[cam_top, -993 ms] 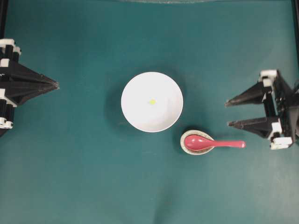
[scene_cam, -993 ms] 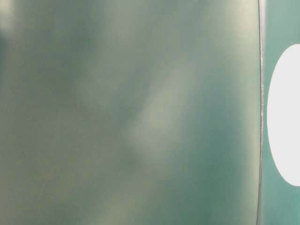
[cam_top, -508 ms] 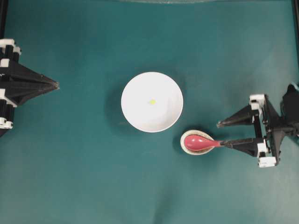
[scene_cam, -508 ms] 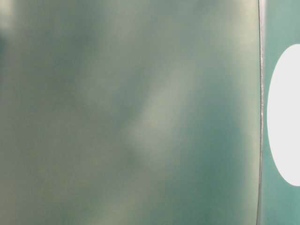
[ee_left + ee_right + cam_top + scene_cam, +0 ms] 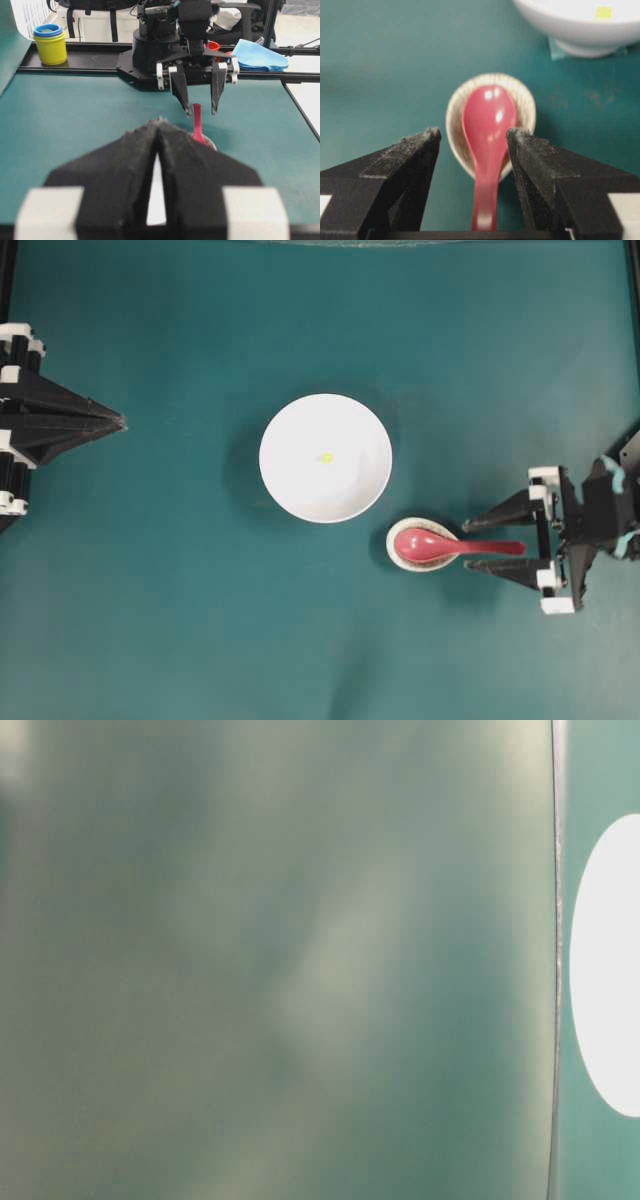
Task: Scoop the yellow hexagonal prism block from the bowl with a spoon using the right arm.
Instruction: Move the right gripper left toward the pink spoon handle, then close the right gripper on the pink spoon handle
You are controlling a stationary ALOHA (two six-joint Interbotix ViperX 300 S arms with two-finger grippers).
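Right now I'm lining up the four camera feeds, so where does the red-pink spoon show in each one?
Overhead: the spoon lies lower right of centre, scoop in the small speckled dish.
Table-level: not in it; the view is mostly blur.
Left wrist: only its handle shows, centre, between the right claw's fingers.
Right wrist: centre, handle towards the camera.
Shared landmark: the white bowl, top right in the right wrist view.

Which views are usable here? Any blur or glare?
Overhead: sharp, evenly lit, faint shadows beside the bowl. Table-level: unusable, a blurred grey-green haze fills most of the frame, one blown-out white shape at the right edge. Left wrist: left gripper blurred, background clear. Right wrist: spoon slightly soft, with glare spots.
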